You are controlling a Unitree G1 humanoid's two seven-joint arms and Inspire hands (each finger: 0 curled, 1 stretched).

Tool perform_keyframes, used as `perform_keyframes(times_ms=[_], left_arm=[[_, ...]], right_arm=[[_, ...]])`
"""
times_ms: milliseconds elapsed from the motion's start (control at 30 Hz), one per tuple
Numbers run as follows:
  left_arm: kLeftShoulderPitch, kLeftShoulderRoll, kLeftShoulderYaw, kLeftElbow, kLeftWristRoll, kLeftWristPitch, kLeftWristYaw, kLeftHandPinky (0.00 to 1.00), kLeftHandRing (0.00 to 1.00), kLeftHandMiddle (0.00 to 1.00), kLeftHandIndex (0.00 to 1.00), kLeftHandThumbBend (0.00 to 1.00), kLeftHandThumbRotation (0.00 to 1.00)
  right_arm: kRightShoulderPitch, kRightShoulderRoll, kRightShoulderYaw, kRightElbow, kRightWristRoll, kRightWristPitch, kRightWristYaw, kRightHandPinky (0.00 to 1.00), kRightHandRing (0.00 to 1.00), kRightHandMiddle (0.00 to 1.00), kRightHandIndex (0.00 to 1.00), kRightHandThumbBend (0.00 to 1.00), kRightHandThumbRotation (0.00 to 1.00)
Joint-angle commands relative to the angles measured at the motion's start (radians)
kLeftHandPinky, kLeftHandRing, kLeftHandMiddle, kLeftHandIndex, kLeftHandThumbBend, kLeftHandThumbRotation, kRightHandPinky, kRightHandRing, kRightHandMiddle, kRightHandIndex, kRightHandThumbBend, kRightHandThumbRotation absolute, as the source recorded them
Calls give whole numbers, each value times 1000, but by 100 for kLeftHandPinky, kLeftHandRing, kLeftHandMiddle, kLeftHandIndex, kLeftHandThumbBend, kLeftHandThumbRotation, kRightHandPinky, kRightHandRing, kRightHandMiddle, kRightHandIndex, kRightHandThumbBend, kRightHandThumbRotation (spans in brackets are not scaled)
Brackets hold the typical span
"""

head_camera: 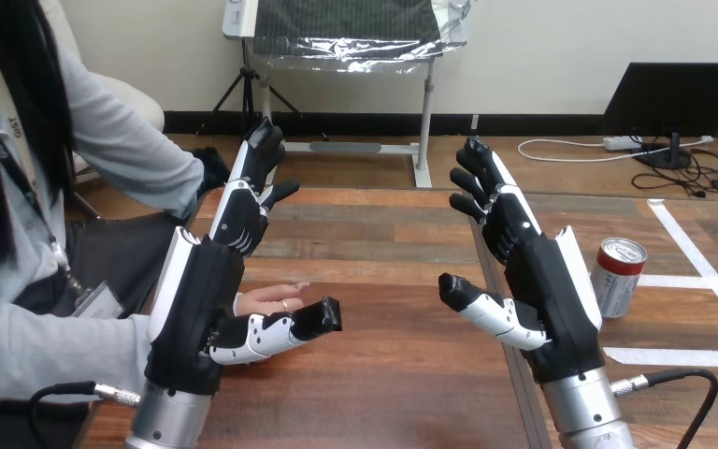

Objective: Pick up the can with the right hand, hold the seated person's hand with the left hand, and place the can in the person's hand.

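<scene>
Step in hand: pick up can, not yet begun.

Right hand (535, 271): spread wide, fingers straight, thumb out, holding nothing. Palm faces inward, away from can (618, 276).

Can: upright on table (393, 374), just beside the back of the right hand, apart from it.

Procedure (judged): turn palm toward can, approach from the side w/ thumb and fingers either side of the body, then close at mid-height. A knock from the hand's back could tip it.

Left hand (210, 299): also wide open, empty. Person's hand (269, 299) lies palm-down just behind its thumb; contact btw. them cannot be told.

Surface: dark wood planks. White tape lines (682, 356) run beside the can.
</scene>
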Motion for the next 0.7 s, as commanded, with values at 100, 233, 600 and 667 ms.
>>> perform_keyframes(times_ms=[100, 233, 600, 667], left_arm=[[-72, -3, 20, 5, -20, -16, -11, 88, 97, 100, 99, 100, 56], [-71, -2, 24, 5, -20, -15, -15, 87, 97, 100, 99, 100, 56], [-70, 0, 34, 3, -23, -13, -26, 86, 96, 100, 98, 100, 56], [-70, 0, 33, 1, -28, -12, -30, 86, 96, 100, 98, 100, 56]], right_arm=[[-72, -7, -12, -4, 9, -18, -7, 89, 93, 95, 96, 100, 65], [-73, -6, -12, 1, 10, -23, -6, 89, 93, 95, 96, 100, 65], [-68, -2, -11, -4, 14, -19, -4, 89, 93, 95, 96, 100, 64], [-67, -2, -11, -5, 13, -19, -5, 89, 93, 95, 96, 100, 64]])
